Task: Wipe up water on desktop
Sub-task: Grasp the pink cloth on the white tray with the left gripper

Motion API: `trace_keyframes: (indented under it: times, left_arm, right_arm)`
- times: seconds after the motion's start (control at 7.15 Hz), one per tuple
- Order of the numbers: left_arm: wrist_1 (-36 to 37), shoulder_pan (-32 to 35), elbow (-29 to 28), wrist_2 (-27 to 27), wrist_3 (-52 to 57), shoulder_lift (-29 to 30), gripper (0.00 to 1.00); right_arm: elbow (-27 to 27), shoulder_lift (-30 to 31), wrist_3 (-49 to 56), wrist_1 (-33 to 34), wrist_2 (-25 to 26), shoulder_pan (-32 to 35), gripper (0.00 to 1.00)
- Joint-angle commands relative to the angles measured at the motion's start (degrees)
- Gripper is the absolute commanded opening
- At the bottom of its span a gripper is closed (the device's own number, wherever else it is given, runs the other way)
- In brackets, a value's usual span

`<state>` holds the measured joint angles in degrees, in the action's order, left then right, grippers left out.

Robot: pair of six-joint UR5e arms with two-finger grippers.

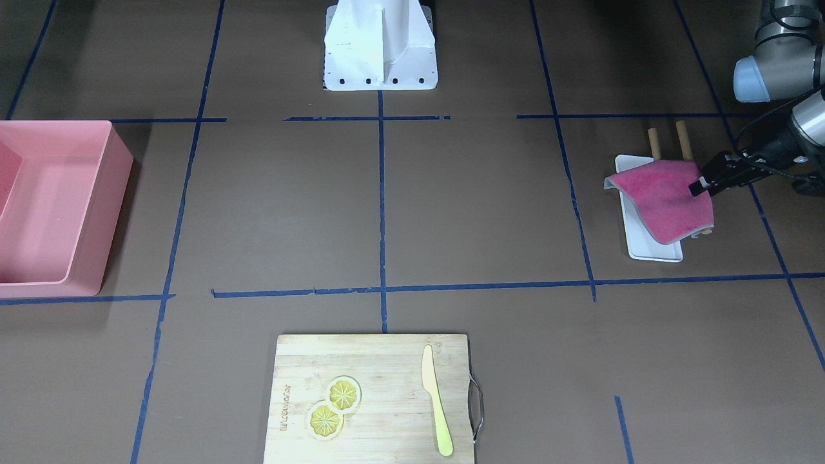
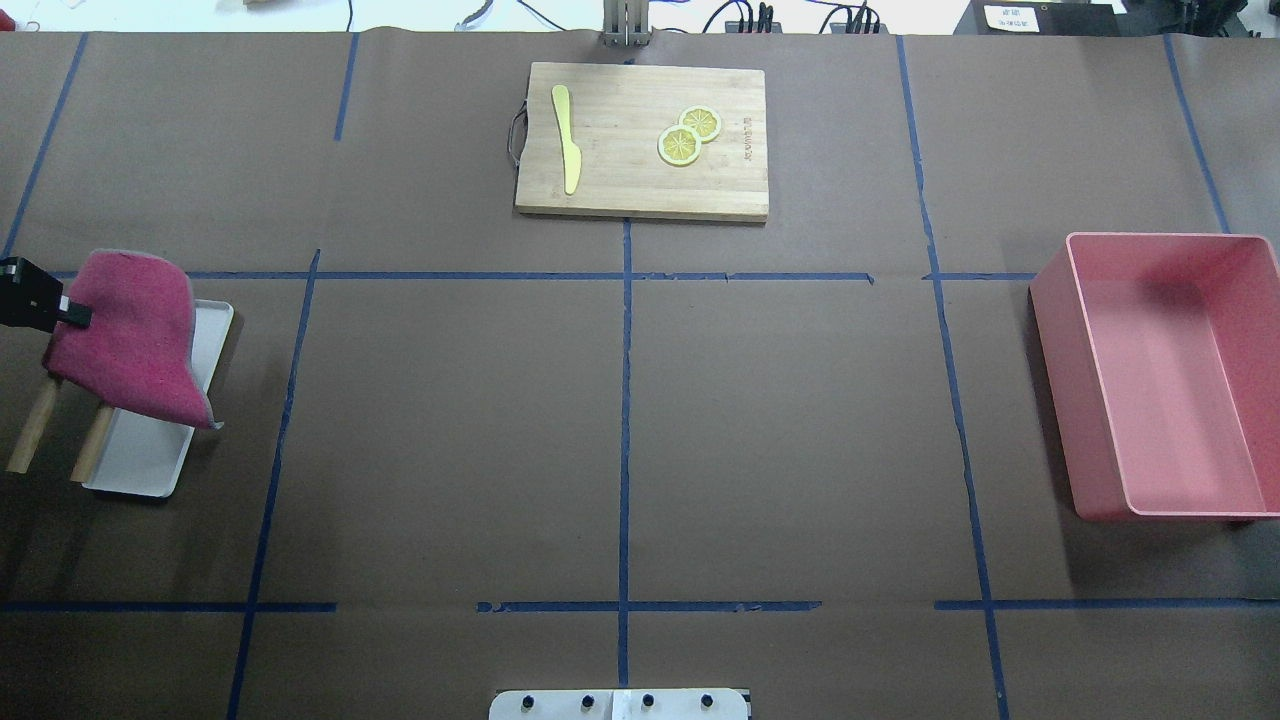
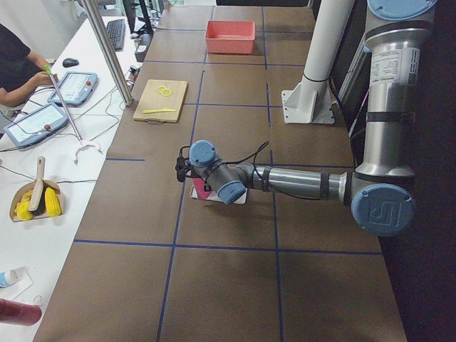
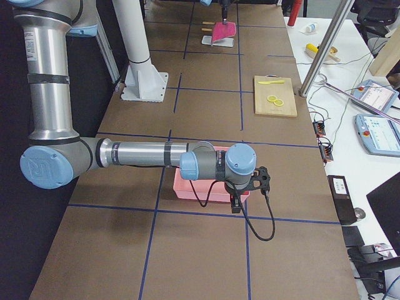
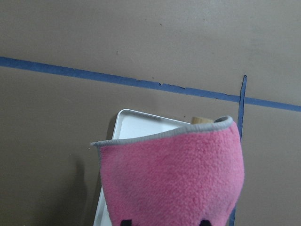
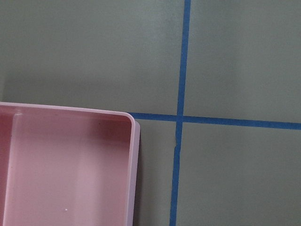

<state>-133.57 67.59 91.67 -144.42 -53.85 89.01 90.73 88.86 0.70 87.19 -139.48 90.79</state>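
Surface [image 2: 780, 420]: matte brown, gridded with dark-blue tape lines, running the full width under both arms. Left arm [image 3: 299, 182] is stretched out low toward the robot's left end of the surface. The left jaws are part open at a pink cloth [image 2: 135, 340], with black fingertips [image 5: 124, 222] just showing at the bottom of the left wrist view. The cloth lies draped, grey-trimmed border outward, over a white tray [image 2: 150, 460] and two wooden handles [image 2: 30, 435] that stick out from under it on the robot's side. Cannot tell whether the low end of the cloth rests on the tray or hangs just above it. One corner of the cloth overhangs the tray's inner long edge. Right arm [image 4: 137, 153] reaches to the opposite end, with its wrist above the pink bin [image 2: 1075, 400]. The right wrist view looks down on one bin corner and a tape crossing beside it. The right jaws appear only in the side view, so I cannot tell how they stand. Cutting board [image 2: 620, 180] lies at the far middle edge, opposite the white base mount [image 1: 380, 51], carrying a yellow knife [image 2: 567, 140] and two lemon slices [image 2: 680, 146] that touch each other, well apart from the knife.
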Motion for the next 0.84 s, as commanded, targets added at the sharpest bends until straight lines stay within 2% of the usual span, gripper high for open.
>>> trace_keyframes:
  times: [0.0,0.14,0.42,0.7]
  left_arm:
    - [0.0,0.1,0.1,-0.1,0.1,0.0,0.36]
    - [0.0,0.1,0.2,-0.1,0.0,-0.1,0.36]
    - [0.0,0.1,0.2,-0.1,0.1,-0.2,0.48]
    - [0.2,0.2,0.7,-0.2,0.1,-0.4,0.47]
  right_arm:
    - [0.0,0.0,0.0,0.0,0.0,0.0,1.00]
    - [0.0,0.0,0.0,0.0,0.0,0.0,1.00]
    - [0.0,0.0,0.0,0.0,0.0,0.0,1.00]
    - [-0.1,0.0,0.0,0.0,0.0,0.0,1.00]
